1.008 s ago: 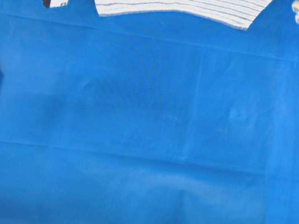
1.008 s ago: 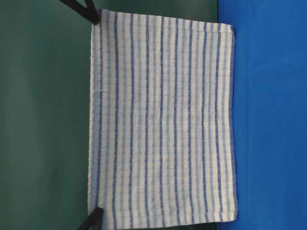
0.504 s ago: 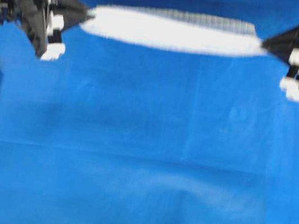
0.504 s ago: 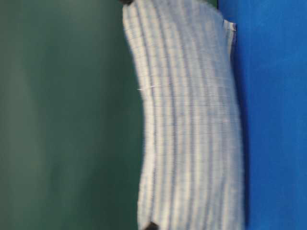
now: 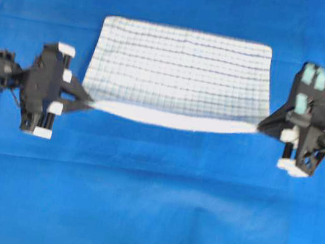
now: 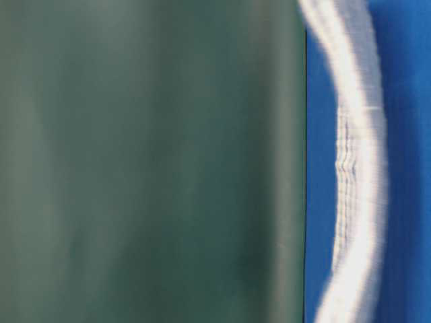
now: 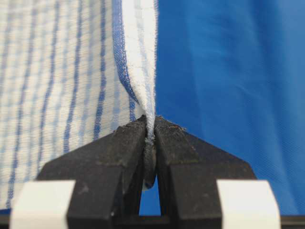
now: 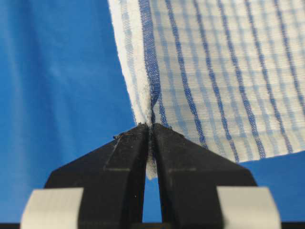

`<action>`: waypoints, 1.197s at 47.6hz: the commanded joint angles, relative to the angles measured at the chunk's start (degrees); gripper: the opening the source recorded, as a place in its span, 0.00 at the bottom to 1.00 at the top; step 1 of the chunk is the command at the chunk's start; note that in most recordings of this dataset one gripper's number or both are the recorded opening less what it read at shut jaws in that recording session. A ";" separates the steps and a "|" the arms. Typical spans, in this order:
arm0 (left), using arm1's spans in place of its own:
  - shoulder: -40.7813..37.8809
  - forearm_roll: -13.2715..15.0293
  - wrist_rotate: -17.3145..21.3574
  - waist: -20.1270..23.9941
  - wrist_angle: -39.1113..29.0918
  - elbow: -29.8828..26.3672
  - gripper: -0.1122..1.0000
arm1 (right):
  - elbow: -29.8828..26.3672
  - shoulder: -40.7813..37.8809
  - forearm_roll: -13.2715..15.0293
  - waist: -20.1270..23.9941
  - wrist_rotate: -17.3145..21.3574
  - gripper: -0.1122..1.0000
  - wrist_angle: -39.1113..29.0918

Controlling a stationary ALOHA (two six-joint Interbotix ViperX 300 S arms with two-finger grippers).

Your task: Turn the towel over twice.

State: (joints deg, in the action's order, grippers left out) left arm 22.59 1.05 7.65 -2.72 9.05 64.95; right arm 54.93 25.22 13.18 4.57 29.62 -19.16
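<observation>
Towel (image 5: pixel 180 69) is spread across the far-middle of the blue-covered worktop (image 5: pixel 147 218), its far edge lying flat, its near edge lifted and sagging slack between the two arms. Left end effector (image 5: pixel 88 104) is pinched tight on the near-left corner — the left wrist view shows only a thin fold of hem between the black fingertips (image 7: pixel 131 138), jaws all but touching. Right end effector (image 5: pixel 261 125) is likewise clamped on the near-right corner; the right wrist view shows the hem (image 8: pixel 151 114) caught right at the very tips, with a little nub of cloth poking out below. From table level the towel (image 6: pixel 357 168) reads as a blurred white band sagging in the middle. Risks as I judge them: both grips sit at the extreme corner on a sliver of fabric, so a sharp pull or uneven tension could slip a corner free, and the towel would drop in a heap mid-flip. If the arms travel at different rates the cloth could skew or twist and land creased. The sagging middle may drag on the worktop cover and fold under itself — a doubled-over edge rather than a clean turn. Too low a carry could also snag the blue covering and ruck it up.
</observation>
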 commanded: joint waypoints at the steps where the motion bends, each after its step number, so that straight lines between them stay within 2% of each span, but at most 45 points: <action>1: -2.02 0.00 -1.14 -2.02 0.70 -0.62 0.13 | -0.79 -2.11 -0.09 2.46 1.23 0.17 2.29; 5: -3.78 0.09 -2.99 -3.34 0.79 -1.05 0.13 | -0.79 -4.04 -0.09 4.13 2.72 0.17 3.34; 12: -5.10 0.00 -3.52 -3.69 1.14 -1.23 0.13 | -0.62 -6.94 -0.09 5.27 4.31 0.17 4.22; 26: -6.33 0.00 -3.87 -4.31 1.76 -1.14 0.13 | 0.09 -11.95 -0.09 5.71 4.31 0.17 6.06; 40: -11.16 0.00 -3.96 -5.54 1.85 -2.20 0.15 | 0.53 -15.03 -0.09 7.03 4.39 0.17 10.37; 42: -11.51 0.09 -3.96 -5.98 1.85 -2.64 0.19 | 0.53 -15.03 -0.18 7.21 4.39 0.17 10.37; 46: -11.87 0.00 -3.96 -6.33 1.76 -3.25 0.32 | 0.44 -15.03 -0.18 7.38 4.39 0.17 10.46; 52: -11.87 0.09 -3.96 -6.33 1.41 -3.52 0.58 | 0.09 -15.03 -0.09 7.38 4.31 0.19 10.55; 57: -11.43 0.00 -3.96 -6.77 1.23 -3.60 0.73 | -0.18 -14.94 0.09 7.56 4.22 0.47 10.37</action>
State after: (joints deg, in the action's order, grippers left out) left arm 10.20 0.97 3.78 -9.05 10.20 62.40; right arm 55.90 9.67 13.18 11.69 33.93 -9.14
